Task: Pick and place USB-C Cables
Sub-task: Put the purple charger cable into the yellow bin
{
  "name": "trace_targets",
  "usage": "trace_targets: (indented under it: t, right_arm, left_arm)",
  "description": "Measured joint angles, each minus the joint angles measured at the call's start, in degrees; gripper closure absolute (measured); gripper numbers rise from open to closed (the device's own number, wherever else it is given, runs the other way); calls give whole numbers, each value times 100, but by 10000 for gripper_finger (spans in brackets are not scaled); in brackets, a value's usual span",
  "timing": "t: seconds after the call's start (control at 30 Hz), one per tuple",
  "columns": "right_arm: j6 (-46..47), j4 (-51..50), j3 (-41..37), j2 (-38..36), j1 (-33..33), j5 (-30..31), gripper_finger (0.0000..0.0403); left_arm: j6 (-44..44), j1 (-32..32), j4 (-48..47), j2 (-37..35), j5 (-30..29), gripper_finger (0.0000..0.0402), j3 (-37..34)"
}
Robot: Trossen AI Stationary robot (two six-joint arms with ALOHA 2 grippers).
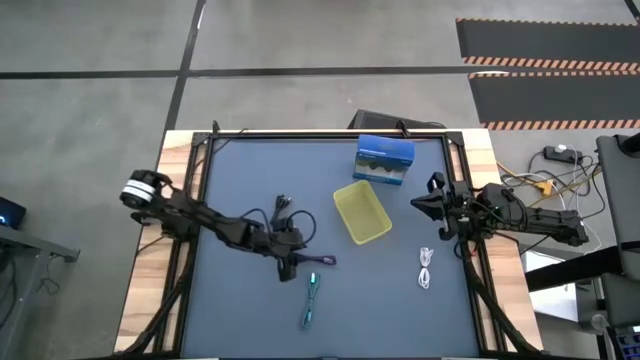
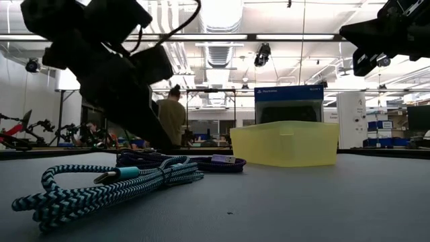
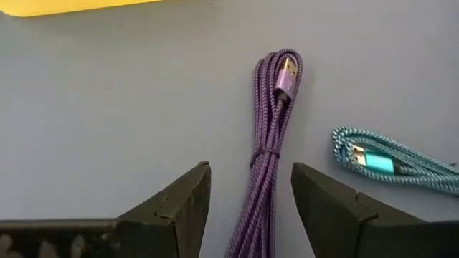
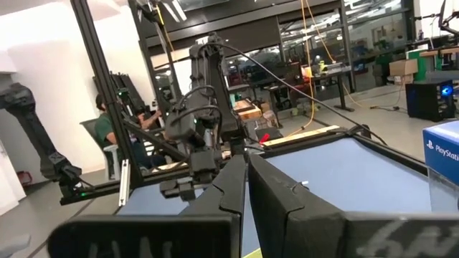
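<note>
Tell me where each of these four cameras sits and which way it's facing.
High view: overhead, straight down on the table and both arms.
Low view: at tabletop height, level past the teal cable into the room; arms hang in from above.
Left wrist view: on the left arm, down between its open jaws onto the purple cable.
Right wrist view: on the right arm, across the table past its shut jaws toward the left arm.
Shared: the yellow bin shows in high and low views.

"PlayStation" on blue box [image 4: 443, 150]

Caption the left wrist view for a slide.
Open left claw straddling the purple USB-C cable, teal cable alongside, yellow bin beyond.
</note>
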Motion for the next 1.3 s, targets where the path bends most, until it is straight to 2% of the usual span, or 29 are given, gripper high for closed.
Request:
trace_targets:
  t: [0.13, 0.27, 0.7, 1.0, 1.3]
  right_arm:
    - [10, 1, 0, 0, 1, 2, 390]
    - [33, 15, 0, 0, 1, -1, 390]
    - [222, 20, 0, 0, 1, 2, 390]
    - [200, -31, 0, 0, -1, -1, 390]
    - [185, -87, -2, 0, 0, -3, 390]
  left_arm:
    - [-13, 0, 27, 169, -35, 226, 7]
    - [-48, 0, -22, 301, -38, 251, -18]
    - [-258, 9, 20, 331, -105, 386, -109]
    - [-210, -2, -111, 232, -101, 388, -39]
    - [-121, -2, -58, -292, -308, 388, -31]
